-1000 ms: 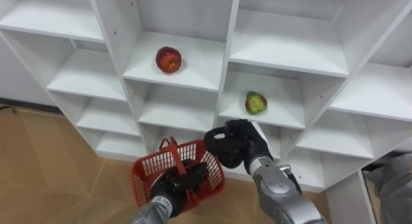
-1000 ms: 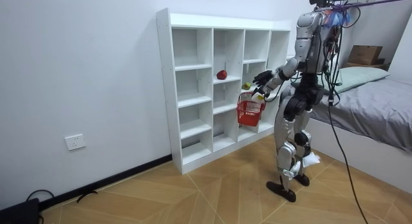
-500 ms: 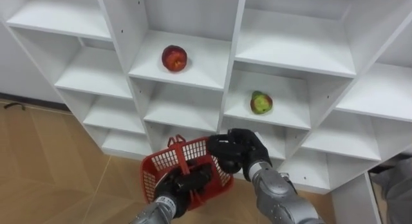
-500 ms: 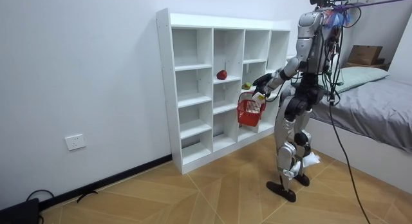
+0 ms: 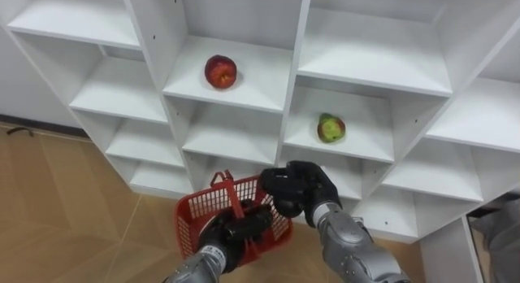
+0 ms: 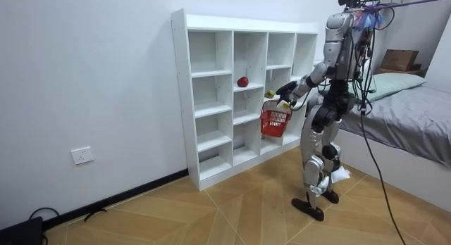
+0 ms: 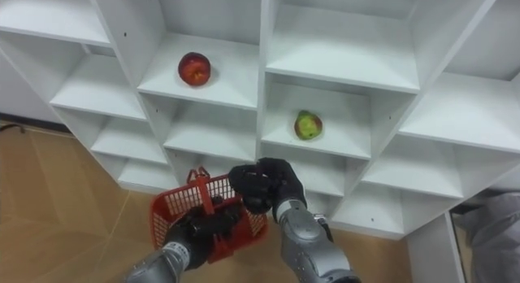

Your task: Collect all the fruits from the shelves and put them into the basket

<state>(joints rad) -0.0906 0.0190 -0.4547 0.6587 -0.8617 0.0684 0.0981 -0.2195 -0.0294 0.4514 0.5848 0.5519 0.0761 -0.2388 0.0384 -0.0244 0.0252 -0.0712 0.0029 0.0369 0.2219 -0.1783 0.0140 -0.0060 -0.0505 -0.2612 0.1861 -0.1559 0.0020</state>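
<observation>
A red apple (image 5: pixel 220 71) lies on an upper shelf of the white closet (image 5: pixel 244 96). A green-and-red fruit (image 5: pixel 330 128) lies one compartment lower and to the right. My left hand (image 5: pixel 240 231) is curled around the handle of a red mesh basket (image 5: pixel 197 211), held in front of the lower shelves. My right hand (image 5: pixel 296 189) hovers over the basket's far right corner, below the green fruit. Its fingers are curled, and I cannot see anything inside them. In the room view I stand upright facing the closet (image 6: pixel 211 97), with the basket (image 6: pixel 274 120) held out.
The closet's other compartments hold nothing. Wooden floor (image 5: pixel 57 202) lies to the lower left. A bed (image 6: pixel 416 111) stands behind me at the room view's right, and a wall socket (image 6: pixel 82 155) is on the wall at its left.
The eye view has shifted a little. My right hand has sunk slightly from the shelf edge towards the basket's rim. Both fruits lie where they were.
</observation>
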